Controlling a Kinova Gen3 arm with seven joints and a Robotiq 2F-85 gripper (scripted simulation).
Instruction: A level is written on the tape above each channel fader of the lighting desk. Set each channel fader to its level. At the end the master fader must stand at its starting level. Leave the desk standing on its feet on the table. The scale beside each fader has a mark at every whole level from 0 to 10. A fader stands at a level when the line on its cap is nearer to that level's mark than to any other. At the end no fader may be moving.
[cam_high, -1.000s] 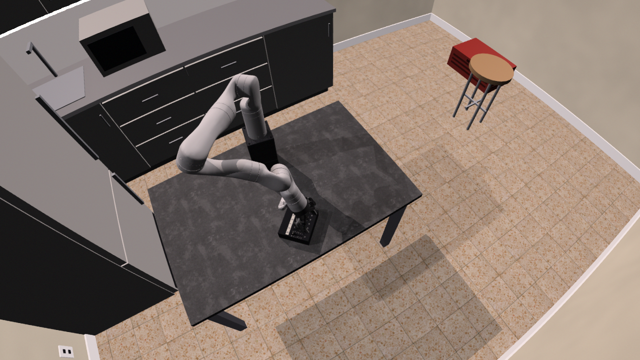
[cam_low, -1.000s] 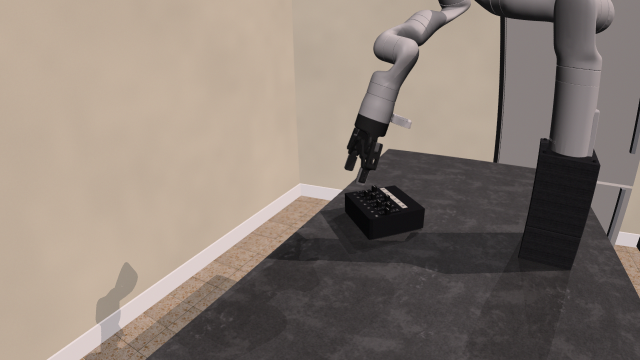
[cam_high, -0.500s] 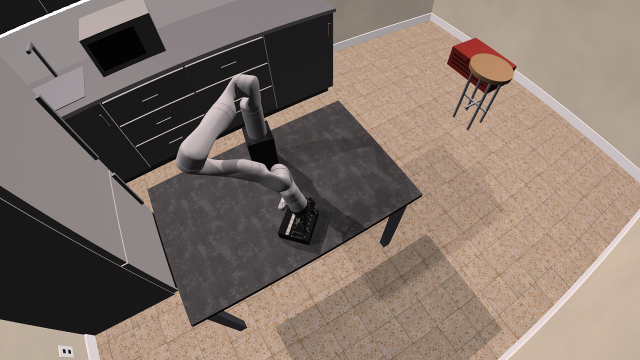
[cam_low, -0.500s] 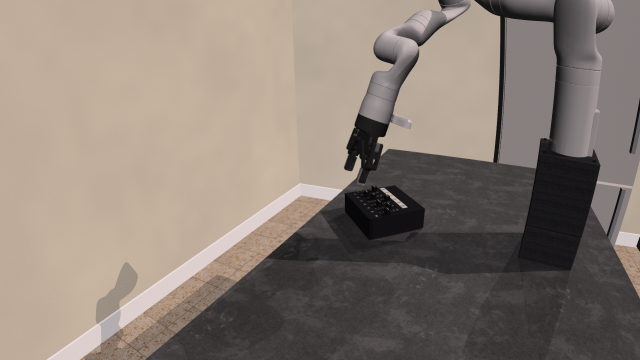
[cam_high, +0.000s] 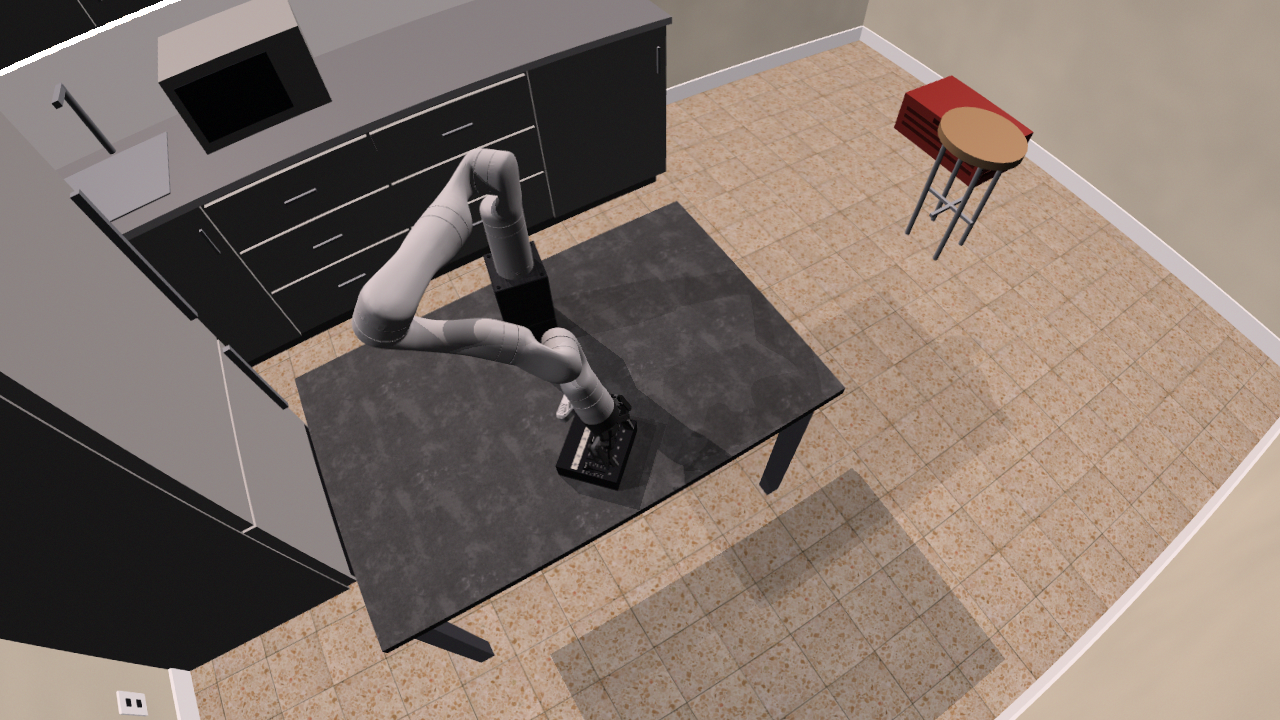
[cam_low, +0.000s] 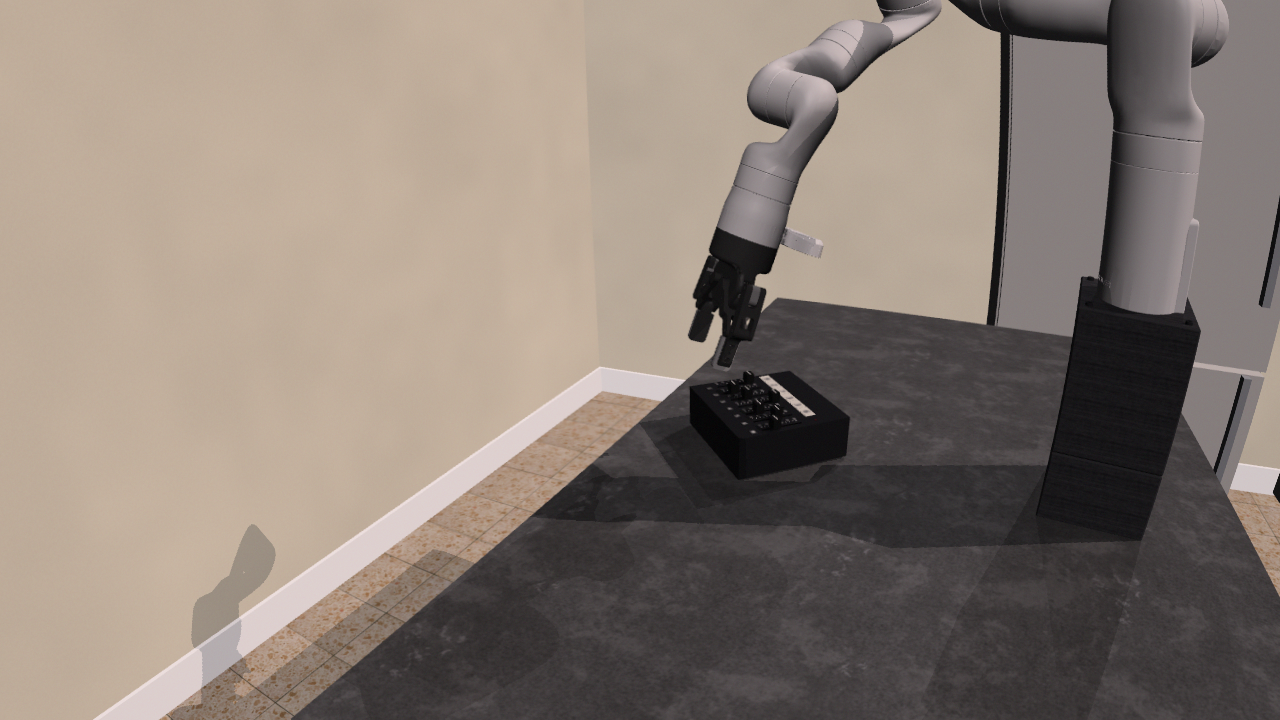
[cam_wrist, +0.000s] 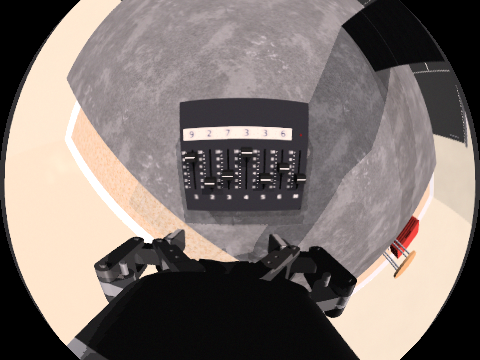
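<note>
Lighting desk (cam_wrist: 243, 163) sits flat on dark surface (cam_low: 805, 582) near its edge; we see white tape strip (cam_wrist: 238, 134) with digits above row of faders (cam_wrist: 247, 174), caps at mixed heights. Our pincer (cam_low: 723, 344) hangs above desk's fader end, fingers spread wide, nothing between them, not touching desk. Farther back, black pedestal (cam_low: 1087, 483) carries arm. Beyond, stool (cam_high: 981, 138) by red box (cam_high: 921, 111).

The smooth pale-grey tubular robot arm (cam_low: 1152, 179) is built of rounded segments parted by thin dark seam lines. It ends in a black wrist collar, a small light-grey side bracket (cam_low: 802, 242) and a black two-fingered linkage gripper (cam_low: 721, 344); fingertip pads look paler, possibly grey.
</note>
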